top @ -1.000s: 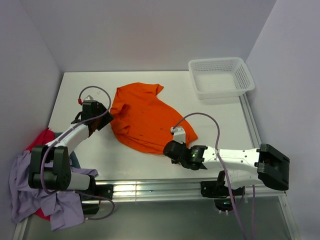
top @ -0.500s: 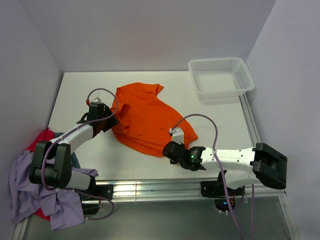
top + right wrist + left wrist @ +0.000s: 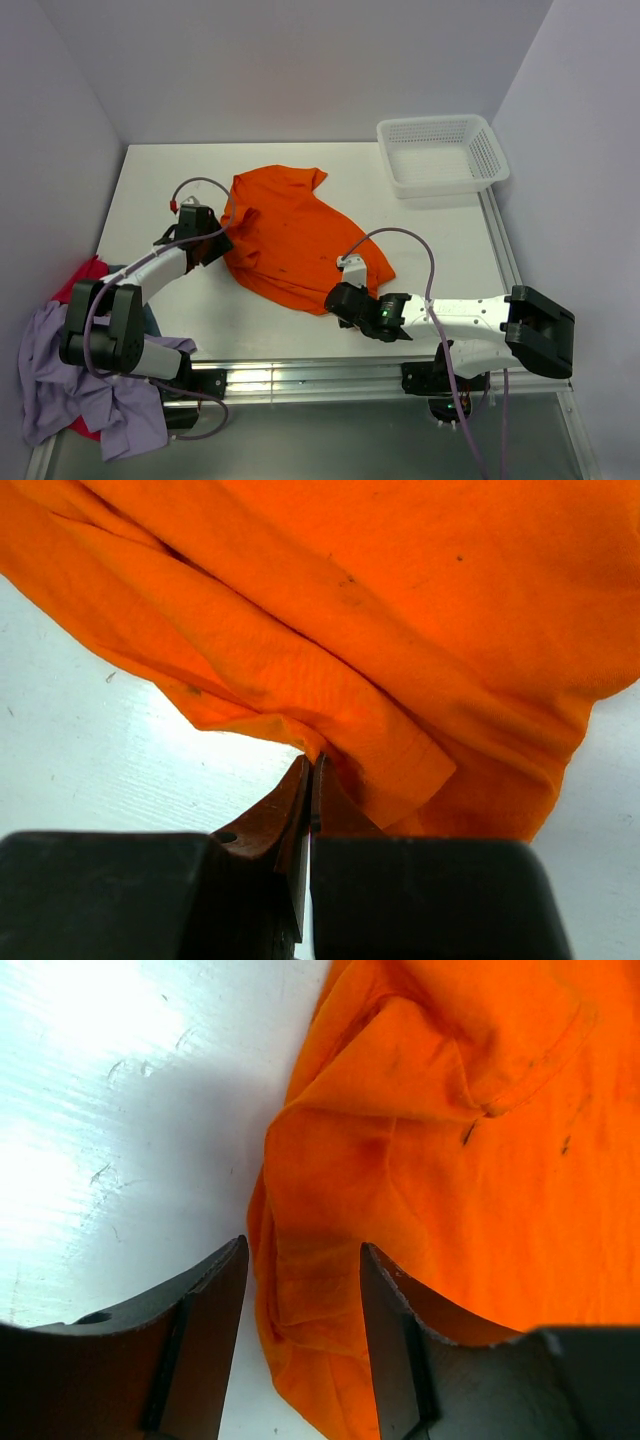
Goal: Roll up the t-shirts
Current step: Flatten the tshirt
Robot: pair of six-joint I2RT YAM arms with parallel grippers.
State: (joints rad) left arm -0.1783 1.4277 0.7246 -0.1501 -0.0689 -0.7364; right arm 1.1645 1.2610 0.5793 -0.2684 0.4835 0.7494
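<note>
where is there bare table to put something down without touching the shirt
Bare table lies between the back wall and the orange t-shirt, again between that shirt and the white basket, and widest in front of the basket, up to the right rail. Crowded: the near left corner, with the left arm and the heap of shirts.

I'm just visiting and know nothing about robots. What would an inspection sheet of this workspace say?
Surface: white table, bare around the shirt.
Job's things: bright orange t-shirt crumpled mid-table, not rolled; heap of lavender, red and grey-teal shirts at the near left corner.
Clutter: white mesh plastic basket, empty, far right corner.
Claws: left claw open, straddling the orange shirt's left edge; right claw shut at its near hem, grip unclear.
Cables: one looping cable over each arm, untangled.
Surroundings: plain pale walls on three sides.
</note>
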